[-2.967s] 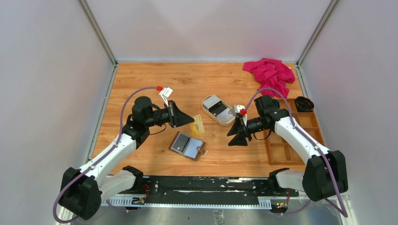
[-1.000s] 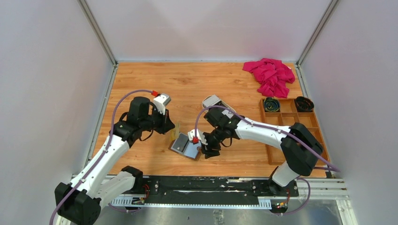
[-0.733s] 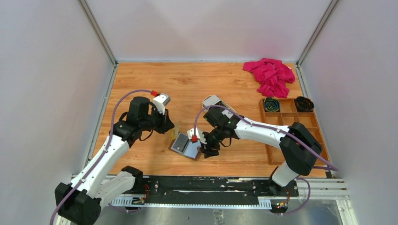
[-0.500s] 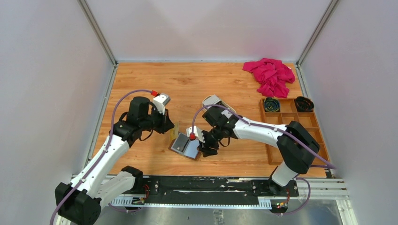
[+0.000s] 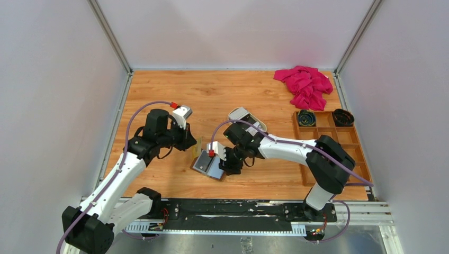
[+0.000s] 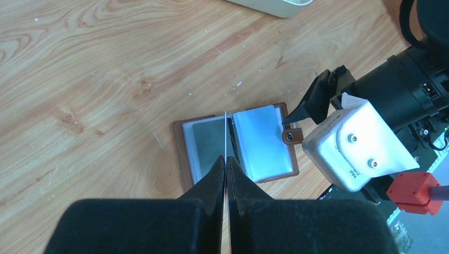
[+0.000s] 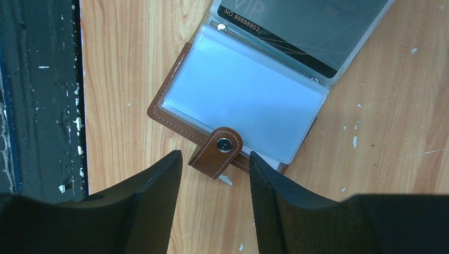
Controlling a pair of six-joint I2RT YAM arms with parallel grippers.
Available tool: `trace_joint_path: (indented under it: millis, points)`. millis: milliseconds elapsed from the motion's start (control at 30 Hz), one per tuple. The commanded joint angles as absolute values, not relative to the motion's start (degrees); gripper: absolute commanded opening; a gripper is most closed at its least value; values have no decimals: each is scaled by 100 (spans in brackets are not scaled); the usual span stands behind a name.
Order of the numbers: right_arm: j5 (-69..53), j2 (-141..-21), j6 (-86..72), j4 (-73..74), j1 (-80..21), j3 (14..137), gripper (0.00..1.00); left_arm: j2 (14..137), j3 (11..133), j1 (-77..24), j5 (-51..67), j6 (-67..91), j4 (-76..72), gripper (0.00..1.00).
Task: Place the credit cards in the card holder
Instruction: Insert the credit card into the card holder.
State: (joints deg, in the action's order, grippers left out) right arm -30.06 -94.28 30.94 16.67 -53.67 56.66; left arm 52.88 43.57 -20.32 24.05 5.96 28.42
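One card [image 5: 196,151] pinched; card holder [image 7: 243,90] open

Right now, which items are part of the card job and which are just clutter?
Job: card holder, open; held card in left end effector; dark card pocketed; cream tin with more cards.
Clutter: pink cloth, wooden box.

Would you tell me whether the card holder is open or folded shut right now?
Open: the card holder lies spread flat, both clear pockets facing up, its snap tab unfastened.
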Motion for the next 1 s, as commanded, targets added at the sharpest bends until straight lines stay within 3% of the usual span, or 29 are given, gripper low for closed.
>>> trace_joint_path:
  millis: [0,200,633,967]
  points:
    - [-2764,-9567,2928,1625,-5565,5731,53,5304,4325,-1969,2391,545,2860,0]
    - [-2414,-9624,2984,1625,-5712,5736,48,5313,4324,-1964,2399,545,2863,0]
    - [-1565,-9229,3844,1660,-5701,5456,24,5348,4318,-1963,2450,554,2841,0]
    - [-1834,-8842,4657,1925,-5166,5191,21,5435,4278,-1961,2826,584,2749,0]
